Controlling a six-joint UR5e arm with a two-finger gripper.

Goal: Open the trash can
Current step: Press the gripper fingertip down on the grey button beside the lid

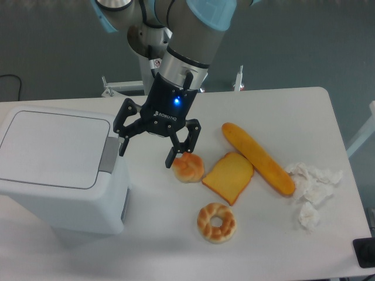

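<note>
The gripper (145, 153) hangs above the white table (275, 105) with its two dark fingers spread wide and nothing between them, a blue light glowing on its body. The trash can (58, 170) sits directly to the left of the gripper in the picture, a big white boxy bin with its flat lid down; the grey push tab (109, 155) on its near side lies just beside the left-hand fingertip, though whether they touch cannot be told. Just past the other fingertip, to the right, lies a small round bread roll (188, 167). Farther right of the gripper are a slice of toast (229, 177) and a long baguette (257, 158), and below them a ring-shaped pastry (216, 222). Well off to the right lies a clump of crumpled white paper (312, 187).
</note>
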